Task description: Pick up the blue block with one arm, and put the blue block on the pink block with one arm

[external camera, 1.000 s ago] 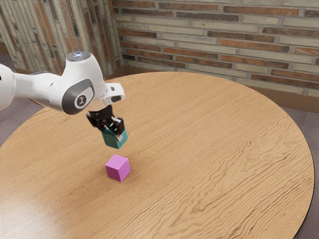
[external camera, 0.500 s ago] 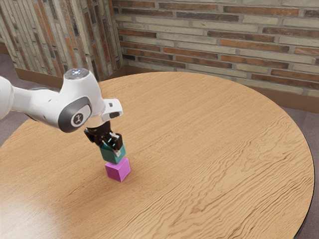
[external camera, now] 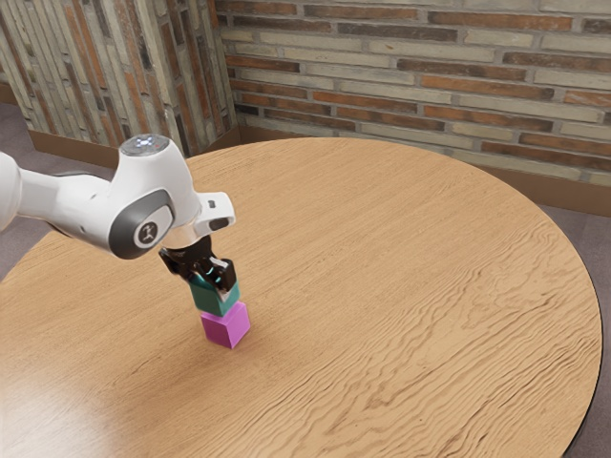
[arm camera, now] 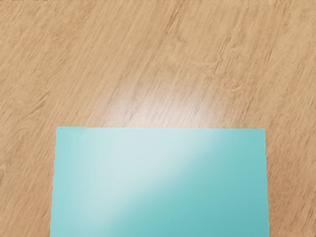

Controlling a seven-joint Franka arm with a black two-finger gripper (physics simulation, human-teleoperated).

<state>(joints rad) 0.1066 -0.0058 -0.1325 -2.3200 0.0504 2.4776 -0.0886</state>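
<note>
Atop pink block point(external camera: 226, 326), blue block point(external camera: 216, 299), gripper point(external camera: 210, 278) clamped on it, wrist view: table point(arm camera: 158, 59) sheen

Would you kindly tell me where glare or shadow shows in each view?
Wrist view: a pale diagonal sheen crosses the blue block, and a bright patch lies on the table beyond it. Exterior view: glare washes out the table at lower left; the pink block casts only a faint shadow.

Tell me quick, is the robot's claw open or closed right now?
Gripper: closed, holding the teal-blue block, which sits on top of the pink block.
</note>
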